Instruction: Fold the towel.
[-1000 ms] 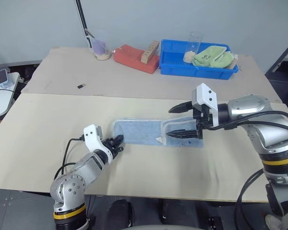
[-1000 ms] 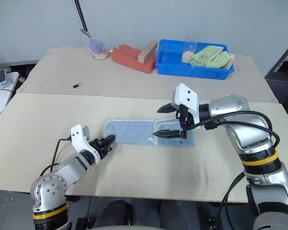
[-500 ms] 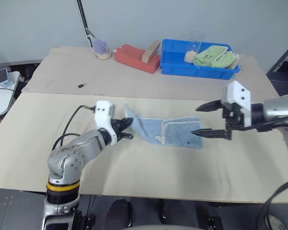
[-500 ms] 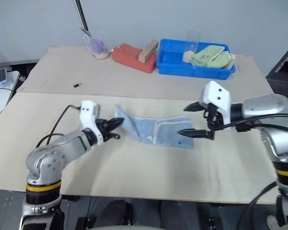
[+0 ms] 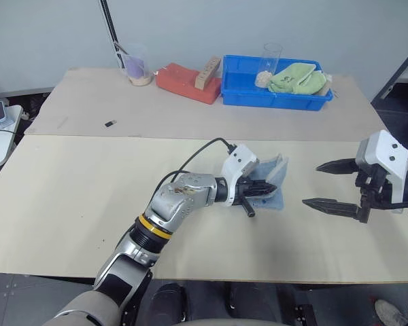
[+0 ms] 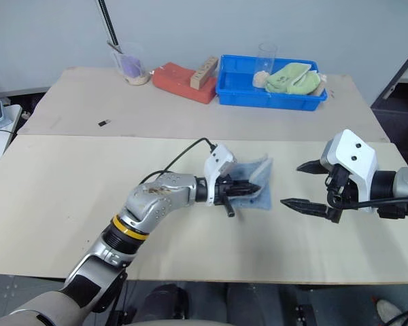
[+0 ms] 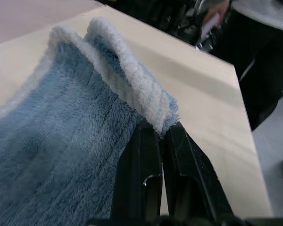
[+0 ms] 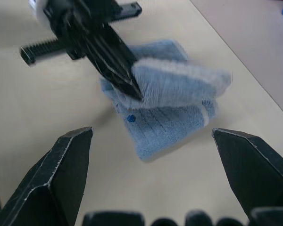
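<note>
Left wrist view gives the closest look at the towel: a doubled, white-trimmed edge is pinched tight between the left gripper's two black fingers, with the blue pile falling away below. From the head cameras the towel sits near the middle of the near table, already bunched into a short stack, one flap lifted and carried over the lower layers by the left gripper.

So the step in hand looks like the second fold, with the raised end being laid across the part lying flat. The next move probably calls for lowering that edge until it lines up with the layer beneath, then letting go without dragging the stack.

The right gripper hangs just beside the towel, fingers spread wide and holding nothing. Its own wrist view adds the small dark mark on the bottom layer, hard to make out from the head cameras.
</note>
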Robot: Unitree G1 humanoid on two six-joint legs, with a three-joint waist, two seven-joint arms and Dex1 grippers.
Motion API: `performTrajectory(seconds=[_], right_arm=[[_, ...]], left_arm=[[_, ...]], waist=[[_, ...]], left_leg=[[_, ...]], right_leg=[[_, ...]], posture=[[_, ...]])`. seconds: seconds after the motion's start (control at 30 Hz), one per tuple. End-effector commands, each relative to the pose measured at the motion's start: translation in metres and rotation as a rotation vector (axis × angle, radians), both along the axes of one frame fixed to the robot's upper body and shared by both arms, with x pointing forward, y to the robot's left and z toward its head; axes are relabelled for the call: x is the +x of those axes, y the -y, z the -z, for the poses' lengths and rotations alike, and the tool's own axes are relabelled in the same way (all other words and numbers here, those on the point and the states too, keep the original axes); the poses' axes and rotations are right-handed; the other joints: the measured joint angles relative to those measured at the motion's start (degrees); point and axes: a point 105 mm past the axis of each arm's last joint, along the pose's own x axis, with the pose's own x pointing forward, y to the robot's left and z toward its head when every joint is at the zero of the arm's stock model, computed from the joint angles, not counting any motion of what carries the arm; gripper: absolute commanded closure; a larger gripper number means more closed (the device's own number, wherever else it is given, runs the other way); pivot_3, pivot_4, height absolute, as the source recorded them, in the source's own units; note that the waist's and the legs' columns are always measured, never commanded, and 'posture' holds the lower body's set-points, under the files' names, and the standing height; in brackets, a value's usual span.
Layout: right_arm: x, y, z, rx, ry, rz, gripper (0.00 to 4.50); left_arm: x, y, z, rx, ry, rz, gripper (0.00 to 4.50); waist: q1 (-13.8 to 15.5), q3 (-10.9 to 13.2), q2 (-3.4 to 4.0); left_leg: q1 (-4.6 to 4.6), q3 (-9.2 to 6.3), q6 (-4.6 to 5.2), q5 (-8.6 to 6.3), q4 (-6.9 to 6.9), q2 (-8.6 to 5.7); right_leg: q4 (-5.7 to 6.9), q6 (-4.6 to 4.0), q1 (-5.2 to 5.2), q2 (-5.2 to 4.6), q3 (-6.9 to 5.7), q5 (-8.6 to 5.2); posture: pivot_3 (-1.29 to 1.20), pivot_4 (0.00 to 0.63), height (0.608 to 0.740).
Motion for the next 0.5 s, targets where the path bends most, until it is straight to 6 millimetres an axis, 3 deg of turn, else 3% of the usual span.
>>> performTrajectory(seconds=[0.03,0.27,0.37,0.5], right_arm=[[-0.002,0.001,-0.01,-0.002,0.053,0.022,0.0],[0.011,0.003,-0.008,0.021,0.079,0.059,0.0],[0.024,0.0,-0.005,0.052,0.118,0.092,0.0],[0.046,-0.012,0.007,0.133,0.145,0.133,0.0]], left_arm=[[-0.004,0.006,-0.015,-0.04,0.074,0.051,3.39],[-0.013,0.001,-0.029,-0.095,0.1,0.114,0.17],[-0.01,-0.018,-0.038,-0.096,0.16,0.099,0.05],[-0.007,-0.064,-0.052,-0.065,0.304,0.079,0.05]], waist=[[0.06,0.0,0.0],[0.17,0.0,0.0],[-0.09,0.0,0.0],[-0.59,-0.01,0.02]], left_leg=[[0.01,0.0,0.0,0.0,0.01,0.0],[0.04,0.0,0.02,-0.01,0.05,-0.04],[0.05,0.0,0.02,-0.01,0.04,-0.03],[0.04,0.01,0.02,-0.01,-0.01,0.09]], right_leg=[[0.0,0.01,0.0,-0.01,0.0,0.0],[-0.08,0.08,-0.03,-0.1,0.0,0.0],[-0.06,0.09,-0.04,-0.09,0.02,0.0],[0.05,0.04,-0.05,0.08,0.06,-0.02]], posture=[[0.0,0.15,0.717],[0.0,0.15,0.717],[0.0,0.15,0.717],[0.0,0.15,0.717]])
